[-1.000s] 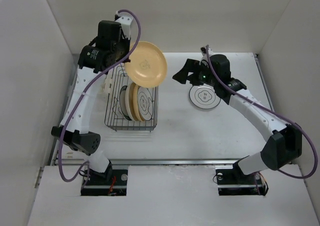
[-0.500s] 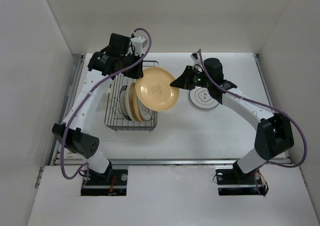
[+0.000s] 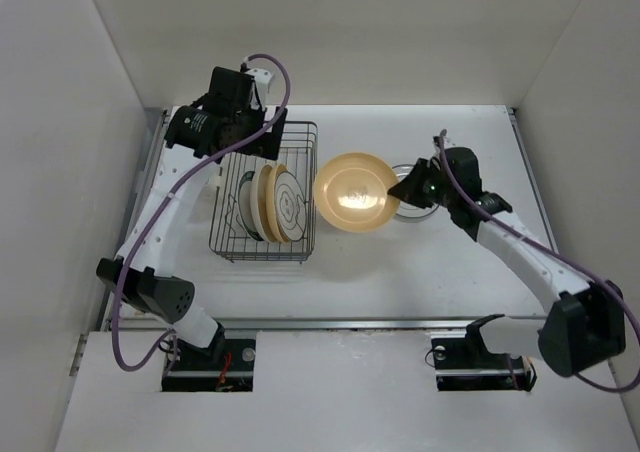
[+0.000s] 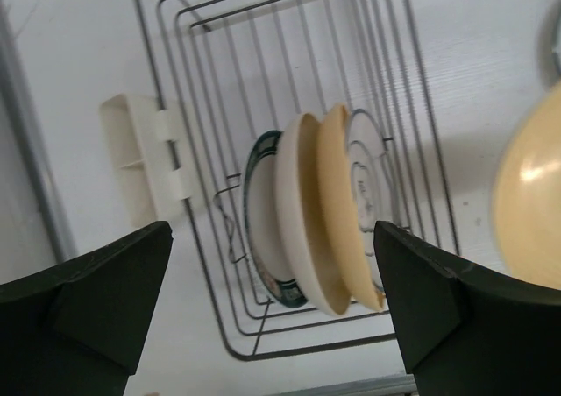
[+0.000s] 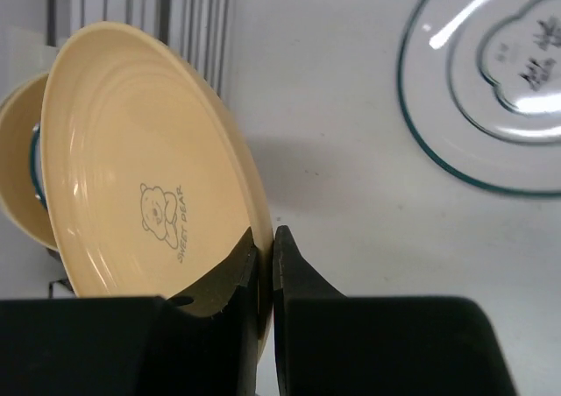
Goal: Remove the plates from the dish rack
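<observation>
White table (image 3: 400, 272) — dark wire dish rack (image 3: 228, 237) at left, one white dark-ringed plate (image 5: 504, 107) at right

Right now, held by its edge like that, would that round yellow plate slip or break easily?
The round yellow plate looks stiff and glossy, so probably slippery. The right gripper pinches only its rim, so it might tilt or swing. It hangs above the white table; a drop could chip it.

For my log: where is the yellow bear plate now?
In the top view, the right gripper holds the yellow plate by its rim, between the dish rack and the flat white plate.
</observation>
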Available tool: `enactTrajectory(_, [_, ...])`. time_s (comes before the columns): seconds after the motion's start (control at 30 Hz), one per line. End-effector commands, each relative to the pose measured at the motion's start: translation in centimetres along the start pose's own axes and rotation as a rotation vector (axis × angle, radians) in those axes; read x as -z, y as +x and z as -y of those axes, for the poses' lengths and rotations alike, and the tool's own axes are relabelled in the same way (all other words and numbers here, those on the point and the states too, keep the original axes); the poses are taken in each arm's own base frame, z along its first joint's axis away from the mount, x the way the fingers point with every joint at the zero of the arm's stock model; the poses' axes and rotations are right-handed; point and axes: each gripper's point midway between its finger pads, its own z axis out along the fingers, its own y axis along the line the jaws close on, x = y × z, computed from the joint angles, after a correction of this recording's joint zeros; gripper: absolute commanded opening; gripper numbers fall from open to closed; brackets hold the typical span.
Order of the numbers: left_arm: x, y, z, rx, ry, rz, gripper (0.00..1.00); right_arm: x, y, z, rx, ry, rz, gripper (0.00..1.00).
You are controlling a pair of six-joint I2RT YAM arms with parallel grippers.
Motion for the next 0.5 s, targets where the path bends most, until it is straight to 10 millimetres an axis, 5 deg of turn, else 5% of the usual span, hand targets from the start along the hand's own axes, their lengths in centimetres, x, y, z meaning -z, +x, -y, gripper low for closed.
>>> enactTrajectory(0.0, [1.8, 1.3, -4.7, 0.014, -0.196, -0.029, 0.99, 2.4, 1.2, 3.3, -0.019, 0.15, 0.056, 0.0])
enactTrajectory(0.23, [-1.8, 7.7, -5.1, -0.04, -0.224, -0.278, 0.42, 2.3, 8.0, 8.9, -0.052, 0.287, -0.099, 0.0])
enactTrajectory(0.47, [-3.4, 10.9, -5.1, -0.035, -0.215, -0.386, 0.41, 0.4, 11.1, 10.4, -0.04, 0.311, -0.199, 0.0])
